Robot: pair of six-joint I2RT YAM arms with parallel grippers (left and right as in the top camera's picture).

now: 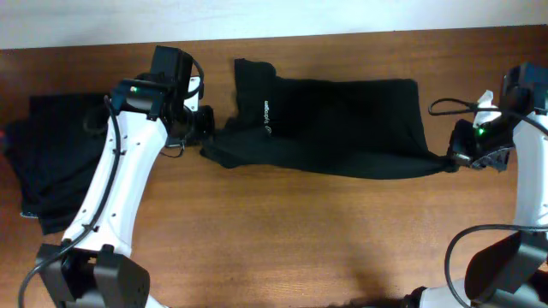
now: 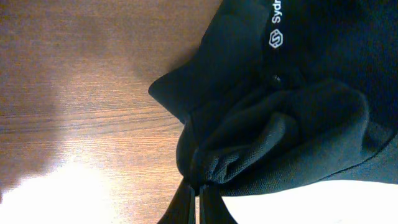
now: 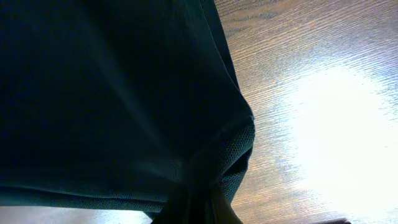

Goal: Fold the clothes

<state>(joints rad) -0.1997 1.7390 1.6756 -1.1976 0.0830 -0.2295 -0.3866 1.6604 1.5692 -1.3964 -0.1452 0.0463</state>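
A black shirt (image 1: 342,128) with a small white logo (image 1: 267,120) lies stretched sideways across the wooden table (image 1: 282,231). My left gripper (image 1: 208,130) is shut on a bunched piece of its left end. In the left wrist view, its fingertips (image 2: 199,190) pinch gathered fabric (image 2: 298,124) just below the logo (image 2: 277,25). My right gripper (image 1: 452,161) is shut on the shirt's right corner, which is pulled to a point. In the right wrist view the dark cloth (image 3: 93,93) fills the left side, and the gripper (image 3: 198,193) is closed on its hem.
A second dark pile of clothes (image 1: 51,162) lies at the far left, behind the left arm, with a blue edge (image 1: 5,137) showing. Bare wood runs along the front of the table. A white wall edge (image 1: 274,17) borders the back.
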